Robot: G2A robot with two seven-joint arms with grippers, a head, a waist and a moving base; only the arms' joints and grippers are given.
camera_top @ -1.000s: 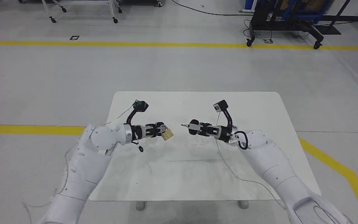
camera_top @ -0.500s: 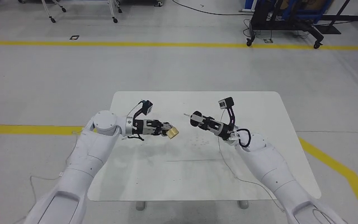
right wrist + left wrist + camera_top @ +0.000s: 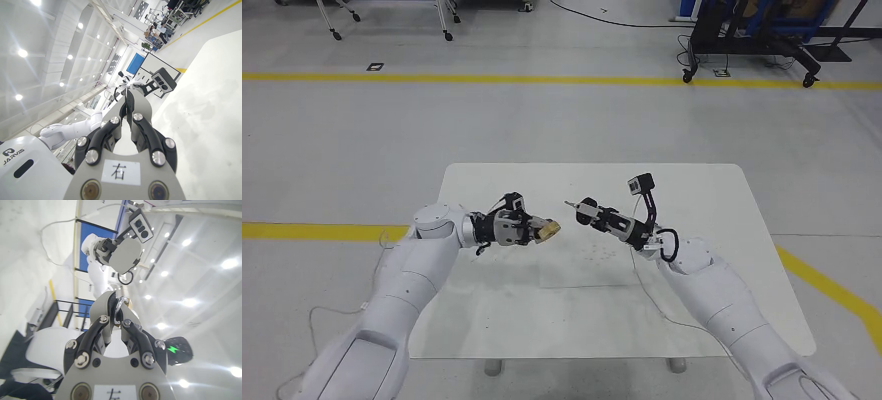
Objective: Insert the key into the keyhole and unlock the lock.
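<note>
Above the middle of the white table (image 3: 702, 200), my left gripper (image 3: 534, 231) is shut on a brass padlock (image 3: 550, 229). In the left wrist view the fingers (image 3: 103, 308) clamp the lock's silver shackle (image 3: 121, 303), and a brass corner (image 3: 130, 304) shows behind them. My right gripper (image 3: 585, 211) faces it from a short distance, shut on a small silver key (image 3: 570, 206) whose tip points at the lock. A small gap separates key and lock. In the right wrist view the right gripper (image 3: 126, 99) has its pads pressed together and the key is hidden.
Both arms hover over the table's centre. The right arm's wrist camera (image 3: 640, 185) stands above its gripper, and a thin cable (image 3: 647, 295) trails over the table beside that arm. The floor behind has yellow lines (image 3: 542, 78) and wheeled racks.
The left gripper has risen farther from the table and turned. The lock has shifted slightly right and the key farther from me, so the two now face across a small gap.
</note>
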